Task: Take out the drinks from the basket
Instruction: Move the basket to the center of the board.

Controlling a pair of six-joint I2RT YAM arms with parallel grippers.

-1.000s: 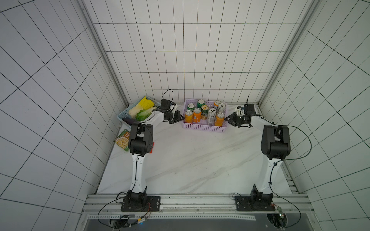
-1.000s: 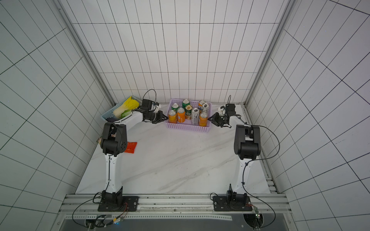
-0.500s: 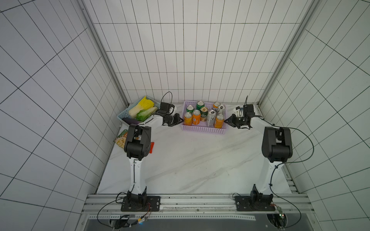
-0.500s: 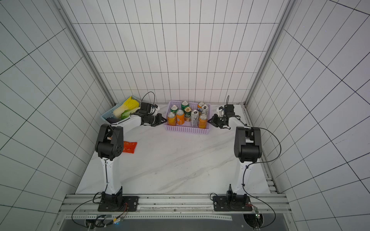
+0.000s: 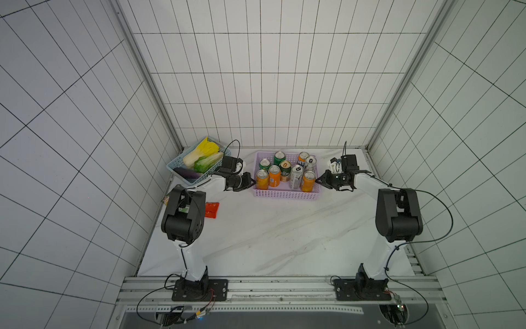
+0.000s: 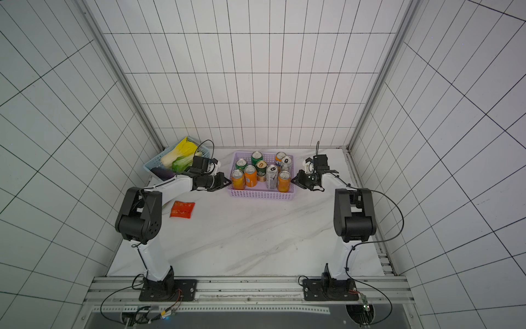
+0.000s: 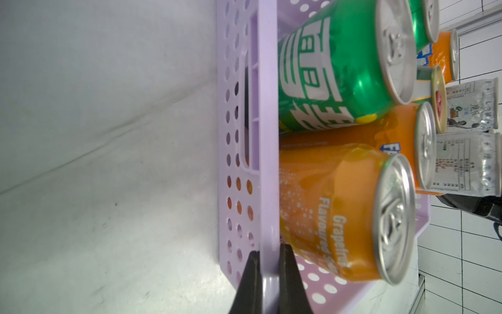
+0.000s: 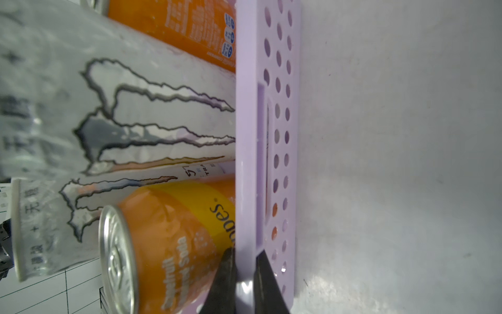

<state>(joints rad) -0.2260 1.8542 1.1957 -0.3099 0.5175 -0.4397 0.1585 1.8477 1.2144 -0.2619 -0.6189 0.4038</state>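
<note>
- Lilac plastic looks thin: left of frame centre, the left claw (image 5: 253,183) is clamped on the end rim of the basket (image 5: 286,194), which could flex or slip free under a pull.
- At frame centre, all nine cans (image 5: 274,179) stand inside the basket; a jerk or uneven lift could topple the tall silver can (image 5: 296,177).
- Right of centre, the right claw (image 5: 318,180) pinches the opposite rim beside an orange can (image 5: 308,181); mismatched pulls could twist the basket.

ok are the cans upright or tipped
Upright: all nine cans stand in the basket, round tops facing up in both top views.
</note>
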